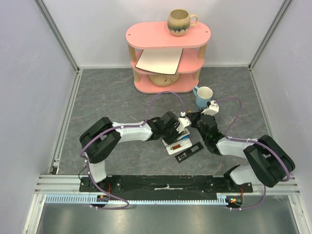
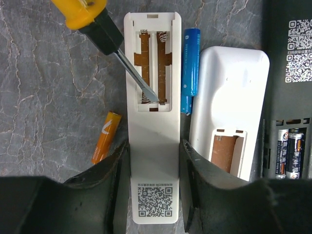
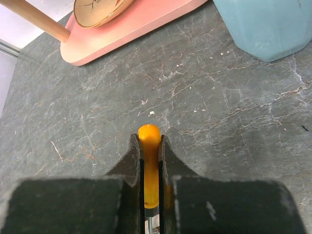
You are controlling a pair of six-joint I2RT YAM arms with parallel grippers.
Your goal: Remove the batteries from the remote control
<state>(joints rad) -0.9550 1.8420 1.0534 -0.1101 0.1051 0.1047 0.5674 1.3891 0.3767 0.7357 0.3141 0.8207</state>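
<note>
Left wrist view: the left gripper (image 2: 154, 163) has its two fingers pressed against the long sides of a white remote (image 2: 152, 131), which lies face down on the grey table (image 2: 44, 97). The remote's battery bay (image 2: 152, 68) is uncovered and bare, showing only springs and brown contact strips. The flat tip of a screwdriver (image 2: 105, 34) rests inside the near end of that bay. An orange battery (image 2: 106, 136) lies on the table just left of the remote. A blue battery (image 2: 191, 61) lies in the gap between it and a second white remote (image 2: 231, 97), whose bay is also open. At the right edge a black remote (image 2: 287, 73) holds two dark cells (image 2: 288, 152). In the right wrist view, the right gripper (image 3: 150, 161) is clamped tightly on the screwdriver's orange handle, with a blue mug (image 3: 265, 24) and a pink shelf (image 3: 122, 34) beyond it.
</note>
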